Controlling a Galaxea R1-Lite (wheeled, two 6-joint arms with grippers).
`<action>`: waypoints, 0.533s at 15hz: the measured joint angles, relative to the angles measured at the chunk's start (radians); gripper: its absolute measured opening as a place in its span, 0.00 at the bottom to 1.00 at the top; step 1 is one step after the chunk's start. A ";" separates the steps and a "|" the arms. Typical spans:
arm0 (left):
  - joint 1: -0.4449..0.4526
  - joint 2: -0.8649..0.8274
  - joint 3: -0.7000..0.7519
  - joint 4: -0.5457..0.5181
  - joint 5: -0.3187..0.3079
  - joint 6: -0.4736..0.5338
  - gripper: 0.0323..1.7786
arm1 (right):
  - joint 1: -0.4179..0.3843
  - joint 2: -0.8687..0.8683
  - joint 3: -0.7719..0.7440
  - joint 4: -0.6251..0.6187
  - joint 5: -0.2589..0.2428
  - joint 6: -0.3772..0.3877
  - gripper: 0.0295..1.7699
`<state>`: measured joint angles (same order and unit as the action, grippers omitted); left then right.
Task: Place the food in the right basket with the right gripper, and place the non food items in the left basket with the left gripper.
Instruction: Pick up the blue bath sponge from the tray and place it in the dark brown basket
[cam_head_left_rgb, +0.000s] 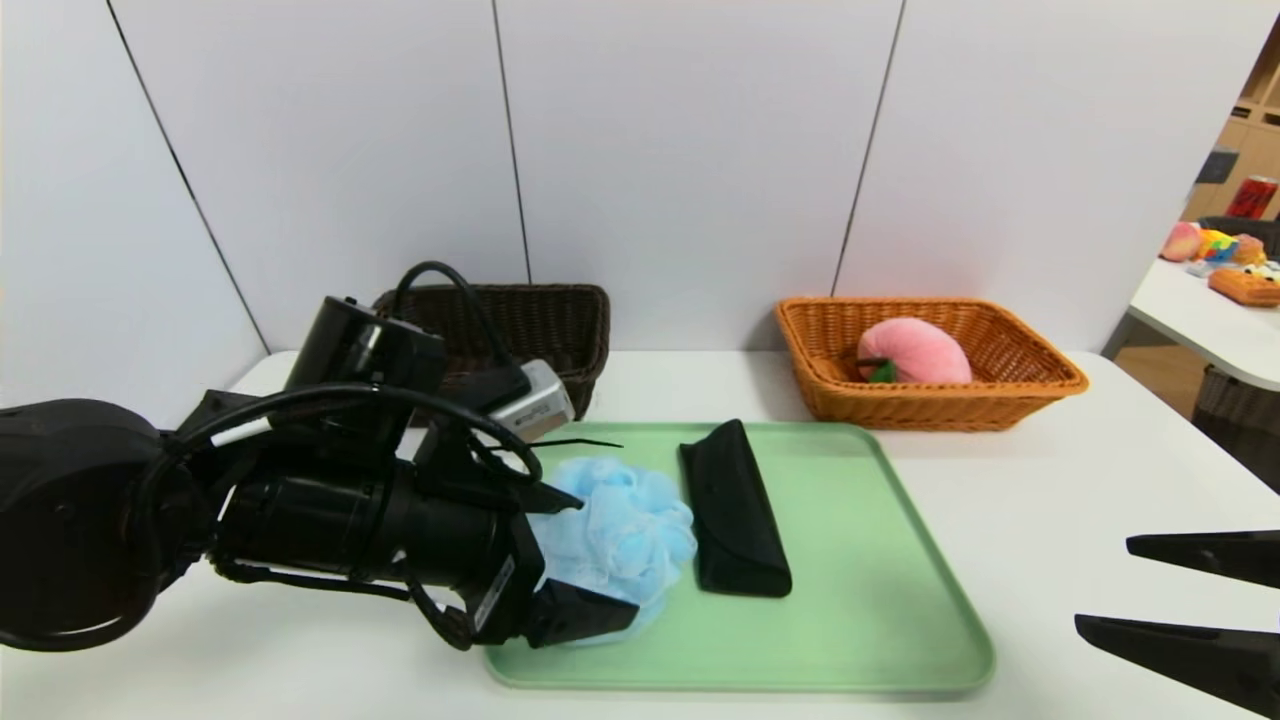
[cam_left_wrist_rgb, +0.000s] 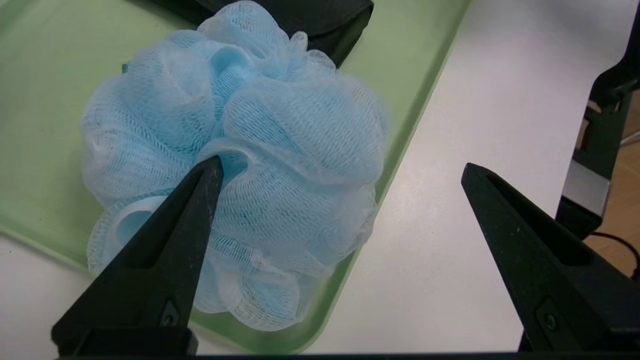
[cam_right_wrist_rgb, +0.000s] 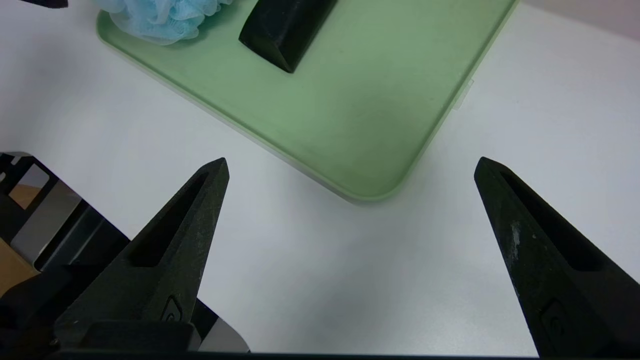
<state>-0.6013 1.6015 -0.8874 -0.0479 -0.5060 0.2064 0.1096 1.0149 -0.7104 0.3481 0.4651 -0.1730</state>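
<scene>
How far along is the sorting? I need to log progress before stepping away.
Done: the plush peach lies in the orange-tan basket. In hand: the open left gripper is at the blue pouf on the green tray, not yet closed on it. Left: pouf and black case into the dark brown basket. The right gripper hangs open over the table.

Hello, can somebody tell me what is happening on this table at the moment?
A two-armed robot is sorting things into baskets. The plush peach already lies in the orange-tan basket. The left gripper, open, is at the blue bath pouf on the green tray, not gripping it yet. The black case lies beside the pouf. The right gripper waits open over the table.
</scene>
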 joint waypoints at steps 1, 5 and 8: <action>0.001 0.011 0.007 -0.009 0.001 0.030 0.95 | -0.002 -0.002 0.002 0.000 0.000 0.000 0.96; 0.011 0.058 0.037 -0.149 0.000 0.053 0.95 | -0.006 -0.003 0.004 0.000 0.000 0.001 0.96; 0.012 0.094 0.051 -0.227 -0.001 0.066 0.95 | -0.009 -0.003 0.009 -0.004 -0.001 0.001 0.96</action>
<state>-0.5891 1.6953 -0.8364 -0.2745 -0.5066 0.2728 0.1009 1.0121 -0.7017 0.3438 0.4640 -0.1721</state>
